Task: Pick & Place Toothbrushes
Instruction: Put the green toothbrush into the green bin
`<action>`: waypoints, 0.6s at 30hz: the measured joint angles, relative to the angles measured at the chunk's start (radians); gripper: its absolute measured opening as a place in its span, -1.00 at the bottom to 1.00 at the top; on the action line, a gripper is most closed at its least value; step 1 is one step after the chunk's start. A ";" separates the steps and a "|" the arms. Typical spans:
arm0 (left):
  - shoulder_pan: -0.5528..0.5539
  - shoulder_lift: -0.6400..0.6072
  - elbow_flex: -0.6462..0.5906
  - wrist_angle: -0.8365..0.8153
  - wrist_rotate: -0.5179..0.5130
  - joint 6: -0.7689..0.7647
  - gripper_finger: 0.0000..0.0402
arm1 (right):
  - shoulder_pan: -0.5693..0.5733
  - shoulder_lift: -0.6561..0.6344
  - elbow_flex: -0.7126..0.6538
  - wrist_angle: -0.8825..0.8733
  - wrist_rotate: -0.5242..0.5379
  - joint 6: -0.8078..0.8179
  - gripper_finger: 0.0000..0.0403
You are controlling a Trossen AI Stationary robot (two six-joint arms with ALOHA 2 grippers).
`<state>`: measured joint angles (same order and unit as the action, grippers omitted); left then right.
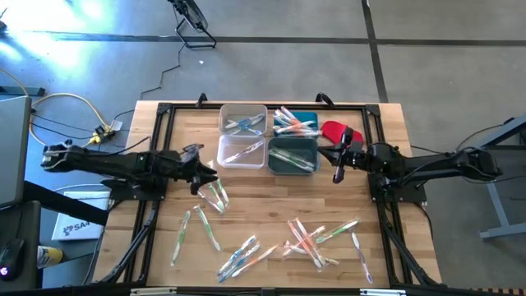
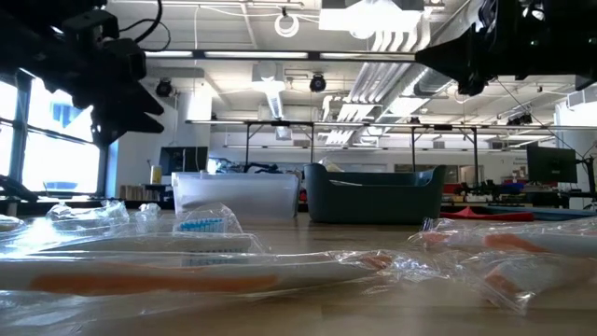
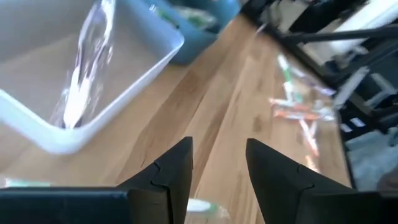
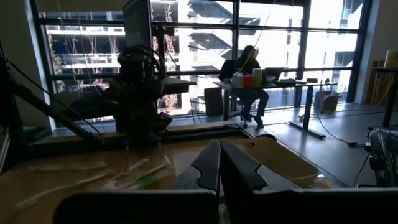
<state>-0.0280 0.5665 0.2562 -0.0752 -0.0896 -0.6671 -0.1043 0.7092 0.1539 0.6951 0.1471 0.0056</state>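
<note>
Wrapped toothbrushes (image 2: 187, 271) crowd the table's (image 1: 271, 185) front edge; left gripper (image 1: 200, 174) fingers spread, empty; right gripper (image 1: 339, 164) fingers clenched, empty.

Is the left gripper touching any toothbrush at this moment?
Apart. In the left wrist view, the left gripper stands open with a wrapped toothbrush on the table below, between its fingers, held clear of it and of the toothbrush lying in the white bin.

You see four bins (image 1: 243, 153) on the wooden table (image 1: 271, 197), two clear, two teal, a red cloth (image 1: 335, 130) beside them, and a seated person (image 4: 247, 74) by the far windows.
</note>
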 joint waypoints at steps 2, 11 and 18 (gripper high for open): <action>-0.030 0.061 0.040 -0.034 -0.033 -0.031 -0.26 | 0.000 0.005 0.000 -0.003 0.000 -0.001 -0.98; -0.113 0.353 0.390 -0.624 -0.012 -0.288 -0.26 | 0.000 0.018 0.000 -0.003 0.000 -0.003 -0.98; -0.204 0.552 0.607 -0.975 0.134 -0.484 -0.26 | 0.000 0.018 0.000 -0.003 0.000 -0.003 -0.98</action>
<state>-0.2323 1.1183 0.8635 -1.0507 0.0440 -1.1514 -0.1047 0.7277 0.1539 0.6922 0.1468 0.0029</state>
